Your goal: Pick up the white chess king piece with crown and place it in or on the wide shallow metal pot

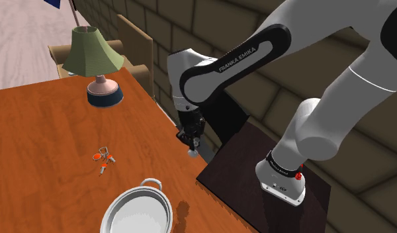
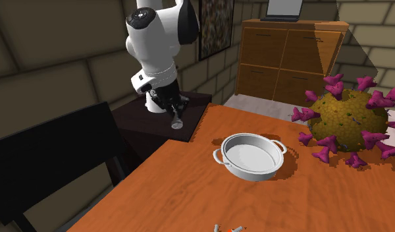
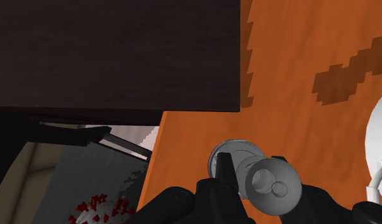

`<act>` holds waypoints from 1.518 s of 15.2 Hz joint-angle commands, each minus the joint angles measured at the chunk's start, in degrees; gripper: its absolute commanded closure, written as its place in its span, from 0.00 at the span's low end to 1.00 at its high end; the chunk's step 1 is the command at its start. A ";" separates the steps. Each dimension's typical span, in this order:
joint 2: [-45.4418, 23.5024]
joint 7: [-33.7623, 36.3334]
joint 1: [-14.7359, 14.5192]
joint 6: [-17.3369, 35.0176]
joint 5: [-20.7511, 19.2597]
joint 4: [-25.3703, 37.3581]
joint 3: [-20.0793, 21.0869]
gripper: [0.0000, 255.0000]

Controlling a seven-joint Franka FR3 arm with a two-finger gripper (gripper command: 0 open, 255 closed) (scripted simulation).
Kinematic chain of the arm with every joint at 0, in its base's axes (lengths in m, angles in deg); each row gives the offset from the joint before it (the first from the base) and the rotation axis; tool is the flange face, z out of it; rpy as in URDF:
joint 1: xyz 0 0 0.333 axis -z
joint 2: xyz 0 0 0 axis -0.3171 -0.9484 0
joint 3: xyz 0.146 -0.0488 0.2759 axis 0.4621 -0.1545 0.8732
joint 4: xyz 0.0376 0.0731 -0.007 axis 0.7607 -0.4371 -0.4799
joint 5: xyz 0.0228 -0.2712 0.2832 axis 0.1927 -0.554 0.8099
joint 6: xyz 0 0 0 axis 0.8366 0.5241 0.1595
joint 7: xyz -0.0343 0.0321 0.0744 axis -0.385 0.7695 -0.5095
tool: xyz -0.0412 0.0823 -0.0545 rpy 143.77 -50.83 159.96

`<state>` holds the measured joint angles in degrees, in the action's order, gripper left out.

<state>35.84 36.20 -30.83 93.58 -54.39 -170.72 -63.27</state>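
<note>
My black gripper (image 1: 190, 141) hangs over the edge of the orange wooden table (image 1: 51, 139), beside the dark stand (image 1: 257, 175). It is shut on a small pale grey chess king (image 1: 192, 152), which pokes out below the fingers. From the second exterior view the gripper (image 2: 172, 111) holds the king (image 2: 177, 121) just above the table's corner. In the wrist view the king (image 3: 256, 173) lies clasped between the fingers (image 3: 224, 170). The wide shallow metal pot (image 1: 141, 190) with two handles sits on the table, apart from the gripper; its wall (image 2: 245, 173) and rim (image 3: 378, 124) also show.
A green-shaded lamp (image 1: 92, 58) stands at the table's far end, and small orange-handled scissors (image 1: 104, 157) lie mid-table. A big spiky virus-like ball (image 2: 347, 122) sits beyond the pot. A black chair (image 2: 51, 165) and a wooden dresser (image 2: 288, 59) flank the table.
</note>
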 commanded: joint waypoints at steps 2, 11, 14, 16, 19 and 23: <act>-2.54 3.70 -1.77 0.08 0.70 3.21 2.09 1.00; -13.98 16.67 -7.72 1.02 -0.55 16.27 7.71 1.00; -18.49 21.09 -10.03 0.85 -2.08 21.69 8.84 1.00; -21.65 23.99 -11.73 0.51 -3.30 25.64 9.37 1.00; -26.61 28.20 -14.55 -0.39 -5.31 32.12 9.83 1.00; -30.60 30.48 -16.64 0.04 -6.81 35.97 9.70 1.00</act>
<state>6.02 66.32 -47.12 93.33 -60.91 -135.29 -53.50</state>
